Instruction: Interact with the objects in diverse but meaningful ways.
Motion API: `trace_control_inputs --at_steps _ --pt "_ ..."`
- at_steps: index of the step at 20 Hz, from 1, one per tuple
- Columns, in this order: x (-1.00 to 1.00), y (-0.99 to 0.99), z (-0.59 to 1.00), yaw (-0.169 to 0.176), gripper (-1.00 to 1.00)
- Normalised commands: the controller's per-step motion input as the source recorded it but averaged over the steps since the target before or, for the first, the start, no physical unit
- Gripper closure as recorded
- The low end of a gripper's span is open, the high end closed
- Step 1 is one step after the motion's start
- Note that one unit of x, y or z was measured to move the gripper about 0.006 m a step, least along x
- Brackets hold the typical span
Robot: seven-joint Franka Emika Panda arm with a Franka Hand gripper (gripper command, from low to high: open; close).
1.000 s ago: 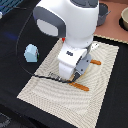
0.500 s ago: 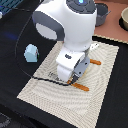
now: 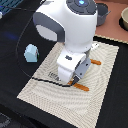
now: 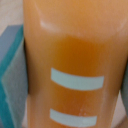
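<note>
In the exterior view the white Panda arm (image 3: 67,25) fills the upper middle of the frame, bent down over a beige striped placemat (image 3: 60,97) that lies on a black table (image 3: 12,65). Its gripper (image 3: 76,80) sits low at the centre of the frame, right at the mat's surface, with an orange-handled piece of cutlery (image 3: 82,87) showing at its tip and running toward the lower right. A 2nd orange handle (image 3: 95,62) lies just above and to the right of the gripper, near the mat's upper edge. The pale-blue house-shaped box (image 3: 31,52) stands at the left of the frame, just off the mat's left edge and well apart from the gripper. A grey pot (image 3: 102,12) and a tan bowl (image 3: 124,19) sit in the upper right corner. The wrist view is blurred and almost filled by an orange surface (image 4: 72,60) carrying 2 pale horizontal bars (image 4: 77,80). Whether the claw is spread or pinching the cutlery I cannot tell.
</note>
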Motion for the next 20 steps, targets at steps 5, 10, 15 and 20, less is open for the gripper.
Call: trace_control_inputs --at_steps 5,10,15,20 --pt "0.05 -0.01 -0.05 0.000 -1.00" --pt "0.00 0.00 0.01 0.004 -1.00" --pt "0.04 0.02 -0.01 0.000 -1.00" --pt "0.03 0.09 -0.06 -0.008 -1.00"
